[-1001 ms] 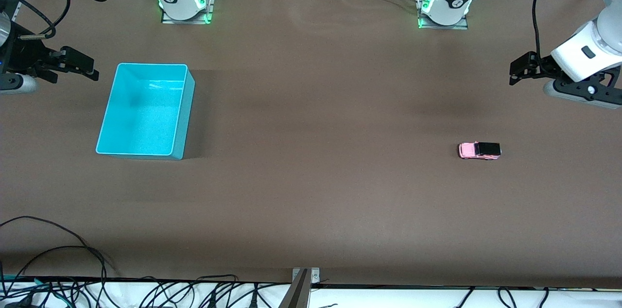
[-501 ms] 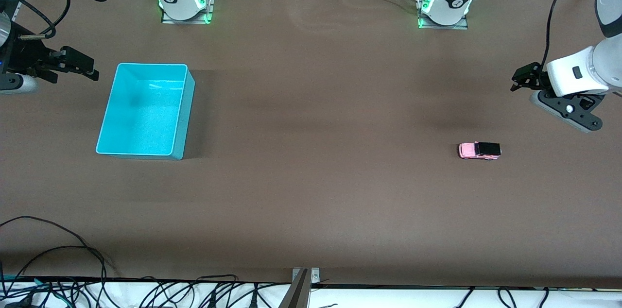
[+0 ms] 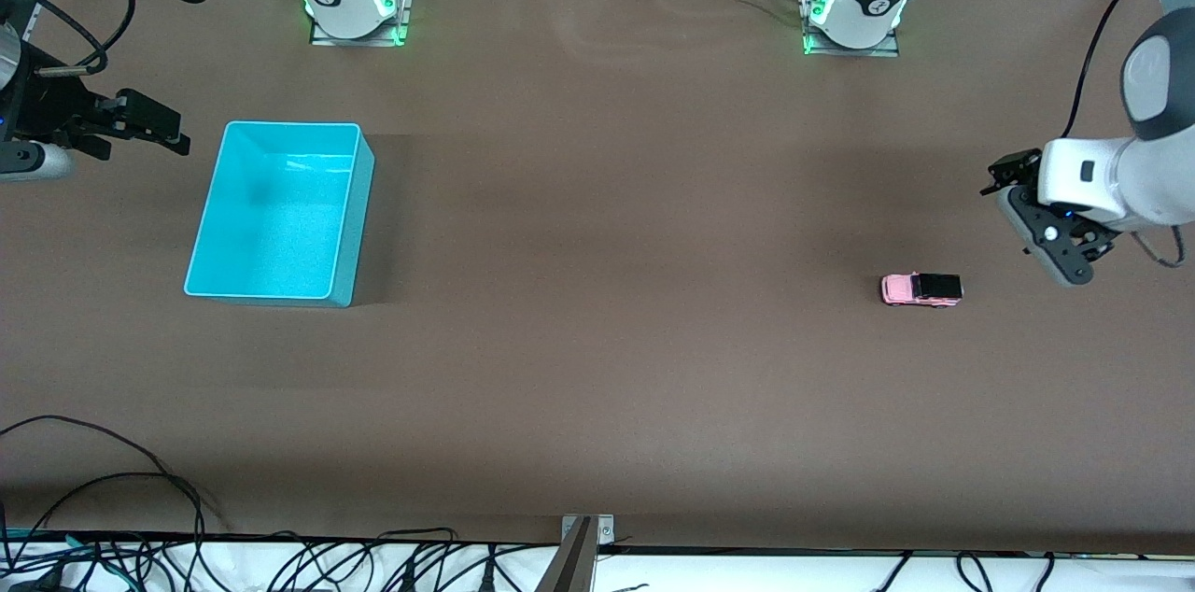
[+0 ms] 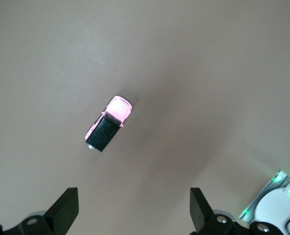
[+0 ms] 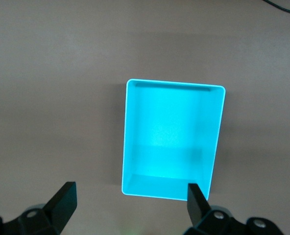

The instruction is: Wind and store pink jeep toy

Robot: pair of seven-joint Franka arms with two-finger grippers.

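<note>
From my seat at the controls, the brown table (image 3: 597, 368) holds the pink jeep toy (image 3: 921, 289) at about three o'clock from the centre, toward the left arm's end, on its wheels. The turquoise bin (image 3: 280, 212) sits at nine o'clock, toward the right arm's end. The left gripper (image 3: 1010, 174) hangs over the table at the jeep's two o'clock, not touching it. The right gripper (image 3: 177, 136) waits at the bin's ten o'clock, fingers apart.

Even overhead light, soft shadows, sharp
</note>
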